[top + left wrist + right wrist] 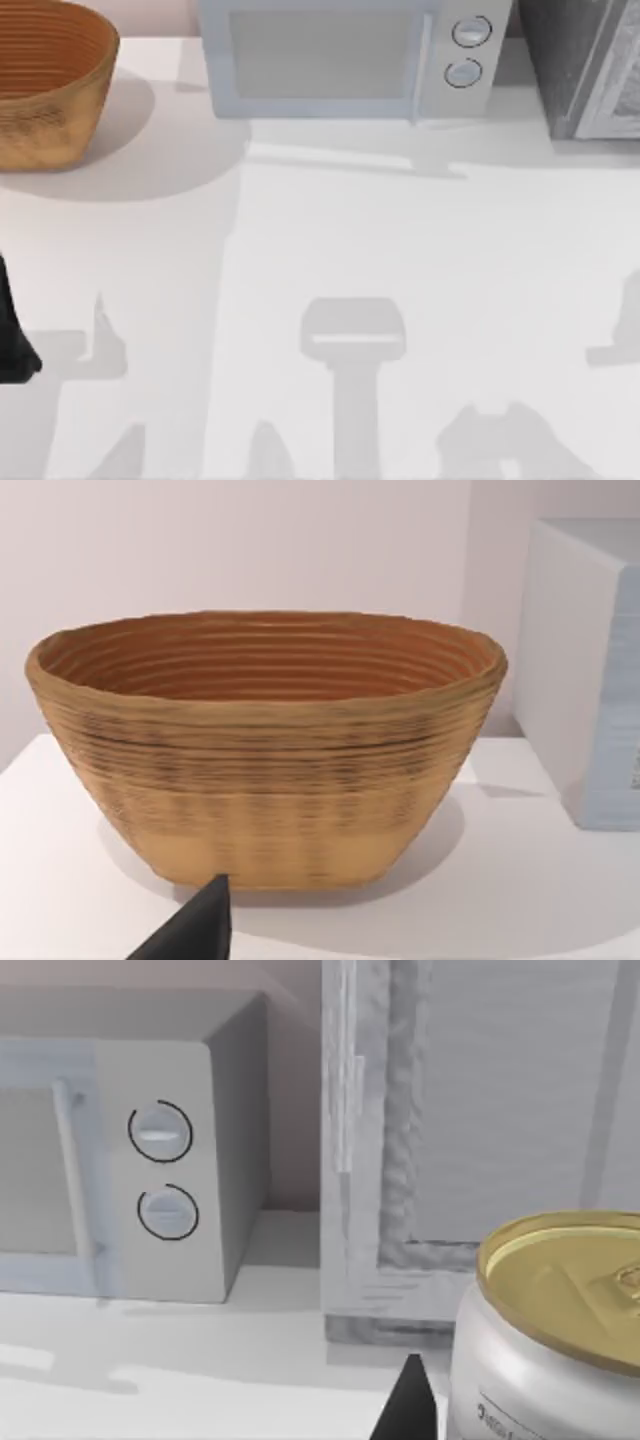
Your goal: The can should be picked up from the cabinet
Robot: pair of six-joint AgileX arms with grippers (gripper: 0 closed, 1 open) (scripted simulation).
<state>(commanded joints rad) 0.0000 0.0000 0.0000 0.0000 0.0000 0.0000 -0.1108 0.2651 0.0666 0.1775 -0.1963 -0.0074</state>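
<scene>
The can [555, 1330] sits right against the right claw [410, 1400], lifted before the cabinet [480, 1140] at the worktop's [400, 260] far right corner; grip likely, unconfirmed.

Non-task items standing along the far edge of a white table.

A ribbed wicker basket [45, 85] is sitting at the far left corner of the table [330, 250], casting a round shadow toward the middle. A pale grey microwave [350, 55] is standing just beside it toward the centre, its door facing forward and its two round dials [467, 52] lying one above the other at its right end.
</scene>
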